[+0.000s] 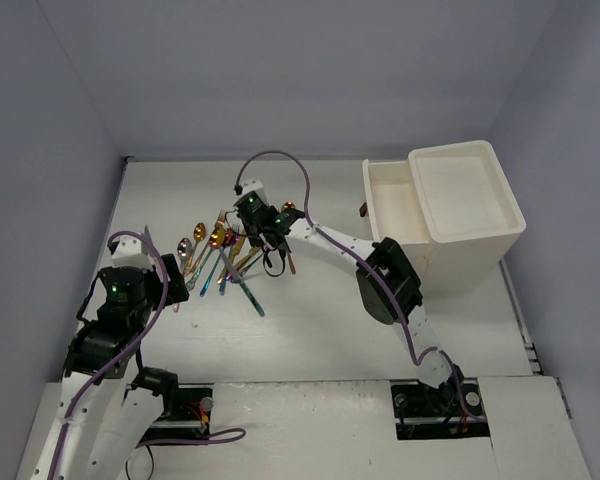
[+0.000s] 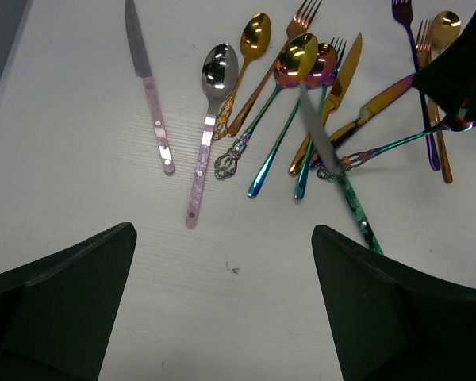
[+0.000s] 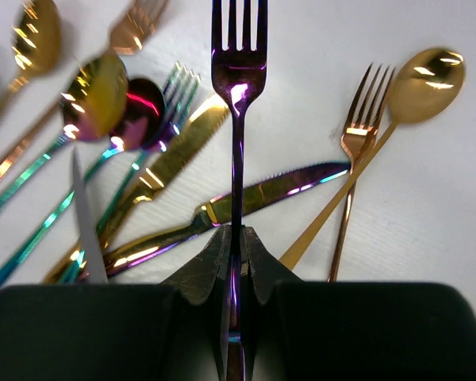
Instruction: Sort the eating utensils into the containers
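The utensils lie fanned on the white table left of centre: gold, silver, purple-pink and blue-green forks, spoons and knives. My right gripper is over the far side of the pile, shut on the handle of a purple fork whose tines point away from the wrist. My left gripper is open and empty at the pile's near-left edge, above bare table. The drawer unit stands at the right with one cream drawer pulled out to the left.
In the left wrist view a pink-handled knife, a silver spoon, a gold spoon and a green-handled knife lie ahead. A gold spoon and a copper fork lie right of the held fork. Walls enclose the table.
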Robot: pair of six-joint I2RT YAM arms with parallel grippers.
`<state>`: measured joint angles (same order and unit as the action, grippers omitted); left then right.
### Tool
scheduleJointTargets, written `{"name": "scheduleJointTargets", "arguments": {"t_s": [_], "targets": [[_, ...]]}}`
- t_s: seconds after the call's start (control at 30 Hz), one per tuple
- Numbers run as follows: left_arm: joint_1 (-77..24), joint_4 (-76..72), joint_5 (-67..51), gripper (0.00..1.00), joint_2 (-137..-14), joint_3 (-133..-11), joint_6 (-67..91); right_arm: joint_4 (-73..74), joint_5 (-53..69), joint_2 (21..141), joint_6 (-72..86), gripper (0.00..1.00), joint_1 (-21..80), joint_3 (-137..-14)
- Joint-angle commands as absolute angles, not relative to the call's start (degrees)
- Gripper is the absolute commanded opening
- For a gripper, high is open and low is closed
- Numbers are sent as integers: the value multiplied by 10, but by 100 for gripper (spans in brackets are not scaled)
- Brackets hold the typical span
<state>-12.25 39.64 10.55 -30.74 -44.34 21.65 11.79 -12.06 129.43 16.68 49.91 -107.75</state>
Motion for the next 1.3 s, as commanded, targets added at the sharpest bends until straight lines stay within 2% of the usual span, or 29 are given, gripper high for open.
{"name": "scheduleJointTargets", "arguments": {"t_s": [0.0,0.47,0.57,0.87,1.07,1.27], "targets": [[-120,369,105,91,-316,-456,214,81,-155,1216,160,0,500,-1124],[-120,368,105,91,-316,-456,214,47,-222,1174,117,0,488,-1117],[-120,368,104,91,-314,-456,214,48,-243,1123,100,0,487,-1090],[-121,367,95,91,-310,-458,212,100,-297,852,61,0,461,-943],[-121,367,88,91,-312,-459,210,133,-267,743,48,0,360,-862],[-121,367,74,91,-316,-461,204,149,-177,735,41,0,270,-805]]}}
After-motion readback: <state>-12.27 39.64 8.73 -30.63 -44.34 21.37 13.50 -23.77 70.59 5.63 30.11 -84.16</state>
